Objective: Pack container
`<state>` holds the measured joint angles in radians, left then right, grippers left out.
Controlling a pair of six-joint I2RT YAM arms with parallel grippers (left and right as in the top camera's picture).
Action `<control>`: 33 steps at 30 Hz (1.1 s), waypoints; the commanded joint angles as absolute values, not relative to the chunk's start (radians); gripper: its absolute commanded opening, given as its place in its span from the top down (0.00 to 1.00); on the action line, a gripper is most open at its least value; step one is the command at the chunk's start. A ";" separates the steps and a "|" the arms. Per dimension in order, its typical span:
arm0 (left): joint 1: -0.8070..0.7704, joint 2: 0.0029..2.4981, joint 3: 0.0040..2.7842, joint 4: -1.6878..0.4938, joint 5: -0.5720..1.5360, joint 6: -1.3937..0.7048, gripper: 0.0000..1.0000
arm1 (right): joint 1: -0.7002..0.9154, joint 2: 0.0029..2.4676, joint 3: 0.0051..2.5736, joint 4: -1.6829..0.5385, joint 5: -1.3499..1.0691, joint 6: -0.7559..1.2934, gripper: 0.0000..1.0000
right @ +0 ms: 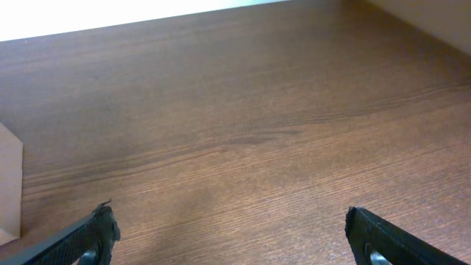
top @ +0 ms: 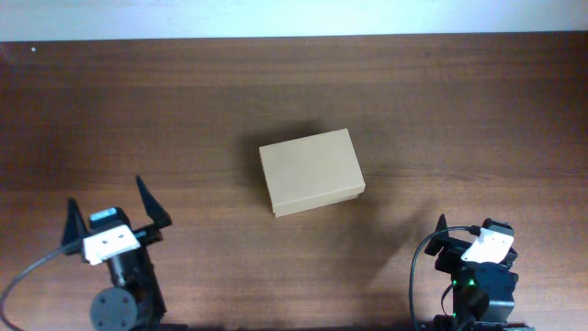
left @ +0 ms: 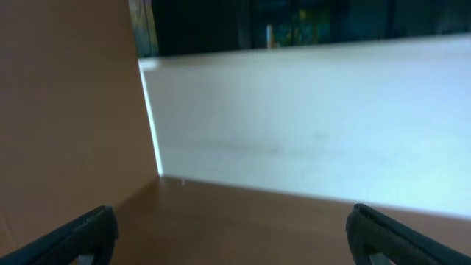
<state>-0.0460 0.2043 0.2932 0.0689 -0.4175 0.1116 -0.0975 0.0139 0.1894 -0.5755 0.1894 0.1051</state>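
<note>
The container (top: 310, 172) is a plain tan cardboard box with its lid shut, lying at the middle of the table. Its corner shows at the left edge of the right wrist view (right: 9, 184). My left gripper (top: 110, 209) is open and empty at the front left, well away from the box. In the left wrist view its fingers (left: 232, 221) are spread wide over bare wood. My right gripper (top: 469, 234) is at the front right, also away from the box. In the right wrist view its fingers (right: 229, 221) are open with nothing between them.
The dark wooden table (top: 441, 101) ends at a white strip (top: 294, 17) along the back. A tan flat surface (left: 66, 110) fills the left of the left wrist view. Another tan surface (right: 438, 15) shows in the top right corner of the right wrist view.
</note>
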 commanded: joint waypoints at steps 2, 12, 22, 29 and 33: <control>-0.040 0.105 0.163 0.078 -0.423 0.118 0.01 | -0.104 0.004 0.183 -0.572 0.187 0.113 0.01; 0.009 0.005 0.009 0.017 -0.408 0.117 0.01 | -0.104 0.004 0.183 -0.572 0.187 0.113 0.01; 0.010 0.005 0.009 -0.052 -0.408 0.118 0.01 | -0.104 0.004 0.183 -0.572 0.187 0.113 0.01; 0.010 0.005 0.009 -0.052 -0.408 0.118 0.01 | -0.104 0.004 0.183 -0.572 0.187 0.113 0.01; 0.010 0.005 0.009 -0.052 -0.408 0.118 0.01 | -0.104 0.004 0.183 -0.572 0.187 0.113 0.01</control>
<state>0.0036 0.0147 0.0154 -0.0517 -0.4160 0.1116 -0.0978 0.0139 0.1894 -0.5751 0.1894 0.1051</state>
